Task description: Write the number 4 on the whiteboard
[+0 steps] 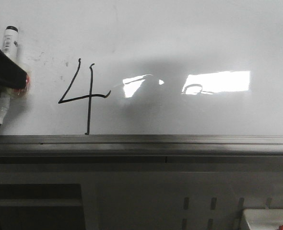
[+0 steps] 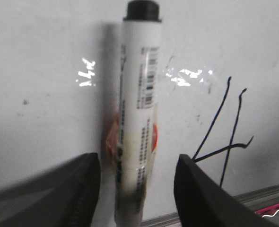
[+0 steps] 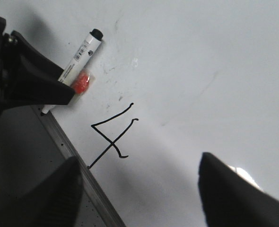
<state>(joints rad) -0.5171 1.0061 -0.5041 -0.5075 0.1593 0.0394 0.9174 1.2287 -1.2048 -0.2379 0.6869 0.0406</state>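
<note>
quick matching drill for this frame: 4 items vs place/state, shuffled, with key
Items:
1. number 4
2. marker
3. right claw
4. grey rail

Place/state:
A. runs along the whiteboard's lower edge
B. open, holding nothing
C. held in the left claw, tip down
D. drawn in black, stem reaching almost down to the board's bottom edge

Pairs: 1-D, 2-C, 3-B, 4-A

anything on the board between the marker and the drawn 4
A small red item and then bare glossy white whiteboard with faint dark specks lie between the white black-capped marker in the left tool and the thin black hand-drawn 4, per the front view.
</note>
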